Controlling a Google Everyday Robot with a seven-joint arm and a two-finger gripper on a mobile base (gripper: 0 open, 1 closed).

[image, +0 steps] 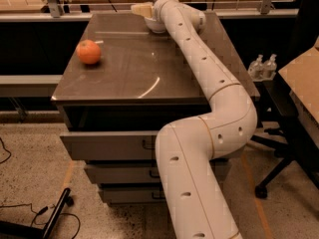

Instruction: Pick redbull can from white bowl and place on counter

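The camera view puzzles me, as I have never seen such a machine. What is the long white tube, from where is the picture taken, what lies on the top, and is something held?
The long white tube is a robot arm. There is only one camera. It looks down along the arm, but where it is mounted is not on record. The arm reaches across the grey-brown counter to its far edge, where the end effector is at the white bowl. An orange fruit lies near the left edge. The end effector is open and holds nothing.
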